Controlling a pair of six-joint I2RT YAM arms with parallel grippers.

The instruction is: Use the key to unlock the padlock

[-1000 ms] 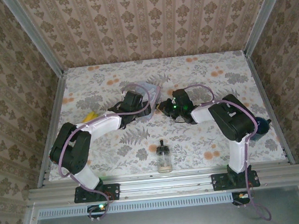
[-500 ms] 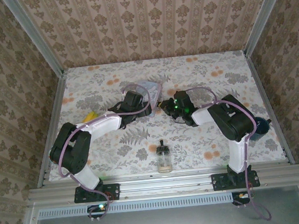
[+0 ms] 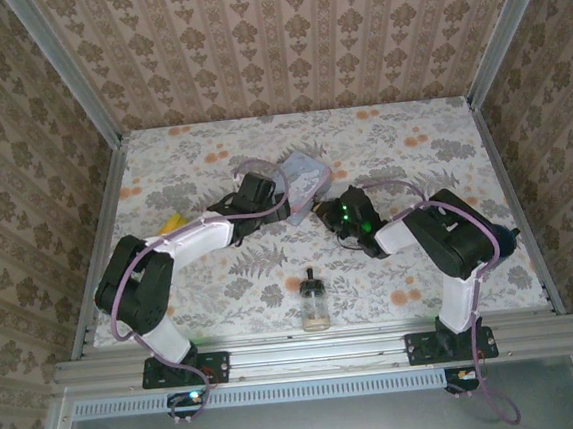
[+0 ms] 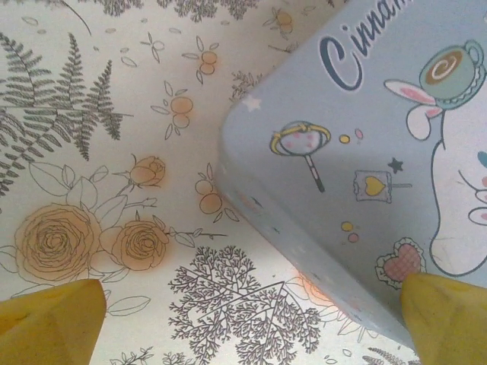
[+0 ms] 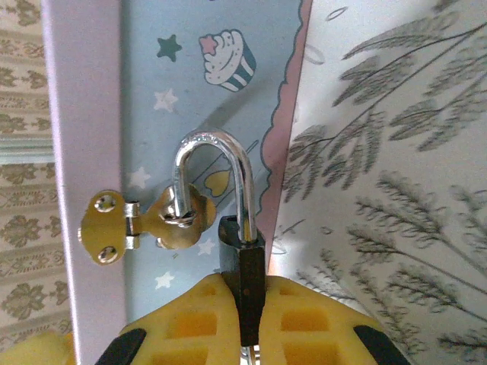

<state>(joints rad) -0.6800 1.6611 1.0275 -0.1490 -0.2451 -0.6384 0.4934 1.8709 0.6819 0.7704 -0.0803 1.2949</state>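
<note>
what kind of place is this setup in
Probably a staged robot test booth: wallpaper panels in an aluminium frame, a floral tabletop, left arm and right arm bolted at its edge.

Top looks down; both wrists closely share tin.

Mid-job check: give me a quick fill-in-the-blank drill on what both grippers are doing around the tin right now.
The right gripper is shut on the body of the ___.
The shackle passes through a brass hasp on the pale blue ___.
The left gripper hangs ___ beside it.
The glass bottle has a ___ cap.
Missing: padlock; tin; open; black.
</note>
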